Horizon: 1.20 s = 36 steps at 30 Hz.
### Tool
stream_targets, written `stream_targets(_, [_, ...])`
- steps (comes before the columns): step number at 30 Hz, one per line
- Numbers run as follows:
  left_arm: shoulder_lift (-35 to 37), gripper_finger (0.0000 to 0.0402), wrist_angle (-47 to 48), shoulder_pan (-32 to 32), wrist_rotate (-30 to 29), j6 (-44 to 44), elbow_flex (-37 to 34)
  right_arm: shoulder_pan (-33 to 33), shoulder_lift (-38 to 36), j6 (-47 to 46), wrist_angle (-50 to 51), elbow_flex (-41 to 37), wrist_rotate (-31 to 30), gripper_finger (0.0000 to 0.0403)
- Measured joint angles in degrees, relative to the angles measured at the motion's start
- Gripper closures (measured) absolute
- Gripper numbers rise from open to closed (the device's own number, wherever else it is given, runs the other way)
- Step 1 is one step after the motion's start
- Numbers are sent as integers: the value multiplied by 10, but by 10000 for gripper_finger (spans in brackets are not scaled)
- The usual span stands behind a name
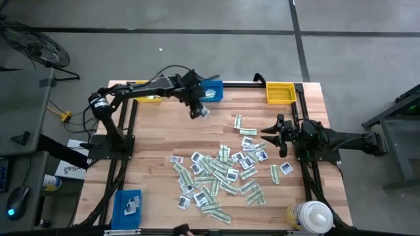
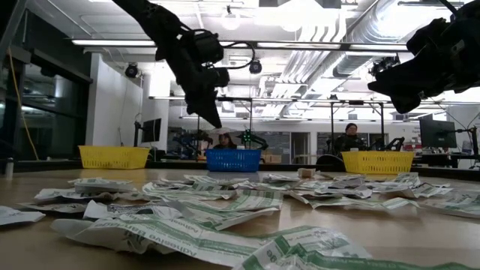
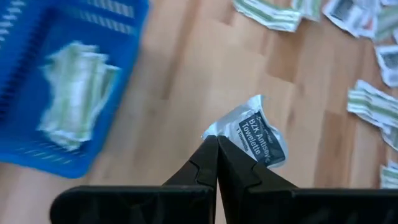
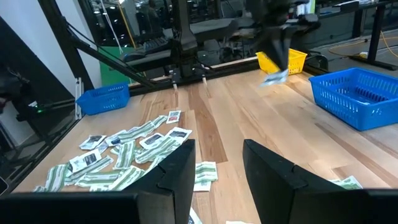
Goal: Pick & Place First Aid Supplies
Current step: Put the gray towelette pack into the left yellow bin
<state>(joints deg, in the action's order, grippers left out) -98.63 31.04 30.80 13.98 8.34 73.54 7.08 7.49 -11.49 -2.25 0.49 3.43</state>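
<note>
Overhead, a crumpled white towelette packet [image 1: 200, 111] is held clamped in the left gripper [image 1: 197, 109] just at seven o'clock of the blue mesh bin [image 1: 211, 90], apparently for dropping there, while flat paper packets [image 1: 220, 174] lie heaped mid-table. From the left wrist, the fingers [image 3: 205, 163] are seen pinched on that dark-labelled packet's corner above bare wood, and thin green-and-white strips [image 3: 78, 90] are seen inside the bin. From the right wrist, the right gripper [image 4: 217, 163] is parked with fingers parted, grasping nothing.

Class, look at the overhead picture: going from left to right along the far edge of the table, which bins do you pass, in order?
Yellow bin, partly hidden under the left arm → blue bin, with the left tool shut on a white packet just in front of it → second yellow bin.
</note>
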Motion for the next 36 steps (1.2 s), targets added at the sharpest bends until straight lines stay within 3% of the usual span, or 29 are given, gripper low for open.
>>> stream_targets(5, [6,401,-26,35,-10,-15,0,0,0,0,-1,0,0,274])
stream_targets(16, [-11,401,-138,102,-109,-115,0,0,0,0,-1,0,0,274])
stream_targets(20, [-31,401,-155,110,-118,-136,1,0,0,0,-1,0,0,274])
stream_targets(30, [-132,401,-58,108,-99,-192,138,0,0,0,-1,0,0,274])
stream_targets(36, [-151,401,-25,108,-92,-239,157,0,0,0,-1,0,0,274])
